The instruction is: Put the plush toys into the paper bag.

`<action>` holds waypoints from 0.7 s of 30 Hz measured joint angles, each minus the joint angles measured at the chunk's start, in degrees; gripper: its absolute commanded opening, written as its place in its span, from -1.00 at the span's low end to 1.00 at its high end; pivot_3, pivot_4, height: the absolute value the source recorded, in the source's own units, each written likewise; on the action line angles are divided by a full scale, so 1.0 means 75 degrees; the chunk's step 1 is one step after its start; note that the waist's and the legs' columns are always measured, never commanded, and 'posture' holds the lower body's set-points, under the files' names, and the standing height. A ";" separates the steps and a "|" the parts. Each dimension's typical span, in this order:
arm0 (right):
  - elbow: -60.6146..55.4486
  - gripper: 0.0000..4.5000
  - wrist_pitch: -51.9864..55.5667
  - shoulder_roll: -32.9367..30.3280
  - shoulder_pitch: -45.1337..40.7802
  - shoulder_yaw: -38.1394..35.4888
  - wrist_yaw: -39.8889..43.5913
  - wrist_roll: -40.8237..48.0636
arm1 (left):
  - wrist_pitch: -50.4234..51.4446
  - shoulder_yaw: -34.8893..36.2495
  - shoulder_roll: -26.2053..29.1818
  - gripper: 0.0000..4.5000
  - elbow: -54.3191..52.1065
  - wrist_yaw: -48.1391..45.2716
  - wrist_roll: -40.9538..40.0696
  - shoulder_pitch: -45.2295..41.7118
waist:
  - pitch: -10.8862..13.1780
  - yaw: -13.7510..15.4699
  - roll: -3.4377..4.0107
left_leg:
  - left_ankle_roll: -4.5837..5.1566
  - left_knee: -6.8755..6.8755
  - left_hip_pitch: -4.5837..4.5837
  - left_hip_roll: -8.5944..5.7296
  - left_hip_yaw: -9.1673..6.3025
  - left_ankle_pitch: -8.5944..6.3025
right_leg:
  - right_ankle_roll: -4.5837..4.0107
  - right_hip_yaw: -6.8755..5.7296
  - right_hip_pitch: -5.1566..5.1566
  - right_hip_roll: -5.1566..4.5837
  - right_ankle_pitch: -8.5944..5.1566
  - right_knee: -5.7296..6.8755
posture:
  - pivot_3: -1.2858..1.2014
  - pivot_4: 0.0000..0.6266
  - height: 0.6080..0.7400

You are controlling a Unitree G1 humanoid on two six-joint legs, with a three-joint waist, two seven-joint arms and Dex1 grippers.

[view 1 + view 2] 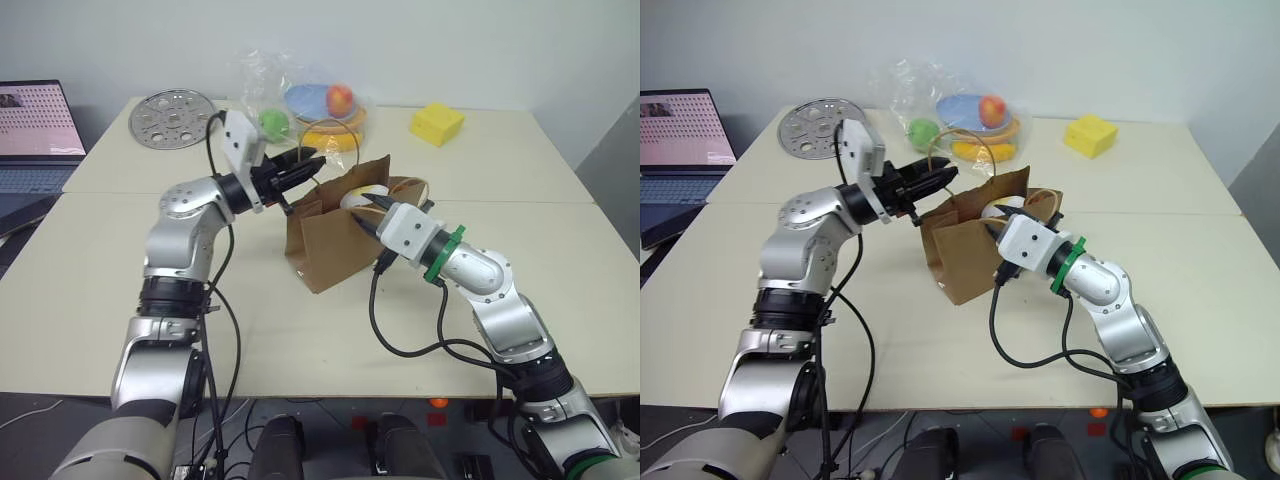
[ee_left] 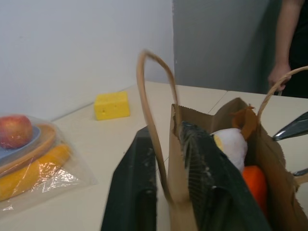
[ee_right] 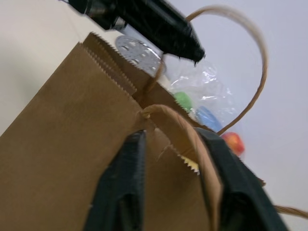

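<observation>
1. A brown kraft paper bag (image 1: 330,235) with thin tan string loop handles is seen standing open on the pale tabletop (image 1: 300,340), between the two arms.
2. Both plush toys are found inside the bag: a white egg figure with a yellow yolk (image 2: 232,144) lies near the top, and an orange carrot (image 2: 255,183) is tucked just beside it, lower down.
3. The left gripper (image 1: 305,165) is held at the bag's far-left upper edge, with its two black fingers (image 2: 134,192) parted. One tan string handle (image 2: 151,110) and the bag's paper wall are seen running up between them in the left wrist view; whether the paper is pinched cannot be told.
4. The right gripper (image 1: 368,215) is held at the bag's near-right rim, its black fingers (image 3: 122,187) spread. The second handle's root and the serrated edge are seen between them; no firm clamp on the paper can be made out.
5. Behind the bag, a clear plastic bag of fruit (image 1: 310,105) is seen, with a red apple, a green fruit and blue and yellow plates inside.
6. A yellow sponge-like block (image 1: 437,124) rests farther to the right, well apart from the bag.
7. A round perforated metal disc (image 1: 172,118) lies at the far left of the table, and an open laptop (image 1: 35,135) is placed beyond the table's left edge.
8. A person's arm (image 2: 284,43) is visible in the background of the left wrist view.
</observation>
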 measured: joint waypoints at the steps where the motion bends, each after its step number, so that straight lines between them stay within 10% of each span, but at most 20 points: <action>1: -0.0145 0.37 0.0020 -0.0090 0.0024 -0.0049 0.0152 0.0177 | 0.0147 0.0033 0.0153 0.08 -0.0386 0.0018 -0.0077 0.0236 | 0.0000 -0.0003 0.0000 | 0.0000 0.0000 0.0001 0.0003 0.0000 0.0000 | 0.0000 0.0000 -0.0001 0.0001 0.0000 0.0000 | 0.03 -0.52 1.00; 5: -0.0768 1.00 0.0298 -0.0605 0.0118 -0.0549 0.0685 0.0817 | 0.0866 0.0327 0.0791 0.64 -0.1467 0.0104 -0.0381 0.1107 | 0.0000 -0.0013 0.0000 | 0.0000 -0.0003 0.0005 0.0008 -0.0003 0.0000 | 0.0000 -0.0003 0.0000 0.0002 0.0000 0.0004 | 0.03 -0.52 1.00; 8: -0.1002 1.00 0.0485 -0.0838 0.0150 -0.0656 0.0982 0.1134 | 0.1183 0.0421 0.1074 0.99 -0.1954 0.0164 -0.0532 0.1399 | 0.0000 -0.0008 0.0000 | 0.0000 0.0000 0.0005 0.0008 -0.0002 0.0000 | -0.0001 -0.0003 0.0001 0.0002 -0.0001 0.0003 | 0.03 -0.52 1.00; 21: -0.2689 1.00 0.6340 -0.1404 -0.0946 -0.3619 0.0270 0.8396 | 0.1490 0.0905 0.1285 0.99 -0.3467 0.0695 -0.0851 0.3339 | -0.0001 0.0041 -0.0002 | 0.0001 0.0001 0.0007 0.0020 -0.0003 0.0000 | -0.0036 -0.0001 0.0015 -0.0035 -0.0018 -0.0007 | 0.03 -0.52 1.00</action>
